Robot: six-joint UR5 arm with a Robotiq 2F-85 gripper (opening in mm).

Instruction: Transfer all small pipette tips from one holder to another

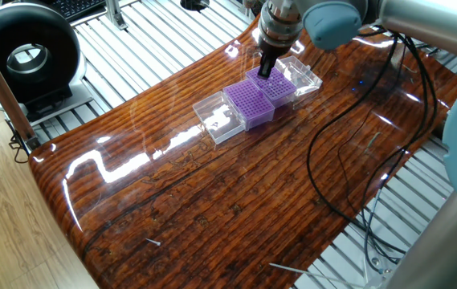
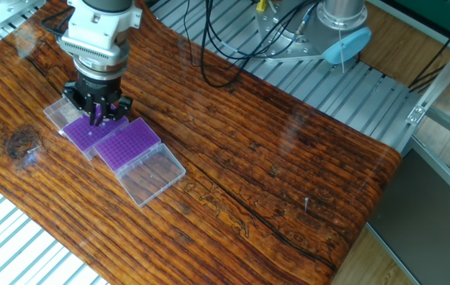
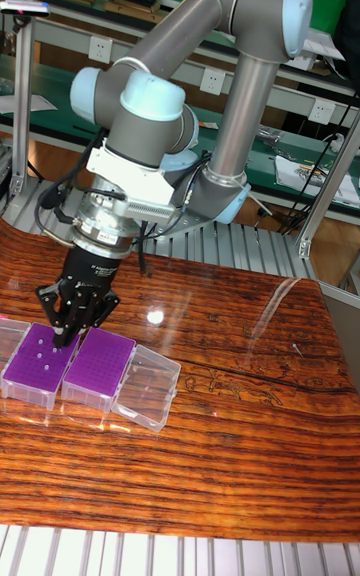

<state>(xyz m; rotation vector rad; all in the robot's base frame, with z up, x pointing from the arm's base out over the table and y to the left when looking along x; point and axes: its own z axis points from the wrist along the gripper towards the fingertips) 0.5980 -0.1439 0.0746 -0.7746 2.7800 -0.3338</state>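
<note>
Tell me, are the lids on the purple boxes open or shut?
Open. Each purple rack has its clear lid folded flat on the table, so the holes show.

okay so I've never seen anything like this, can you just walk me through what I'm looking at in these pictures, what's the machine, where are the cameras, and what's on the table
The machine is a single robot arm with jointed grey tubes and blue caps. At its end is a two-finger gripper, the black claw pointing straight down.

Three cameras film the same moment: two look down at the wooden table from different sides, and the tall picture looks across it from low down.

On the table sit two purple grid racks side by side, each with a clear plastic lid folded open beside it. The racks have holes for small pipette tips, too tiny to make out here.

The gripper hangs just above one rack. Whether it holds a tip cannot be told.
</note>
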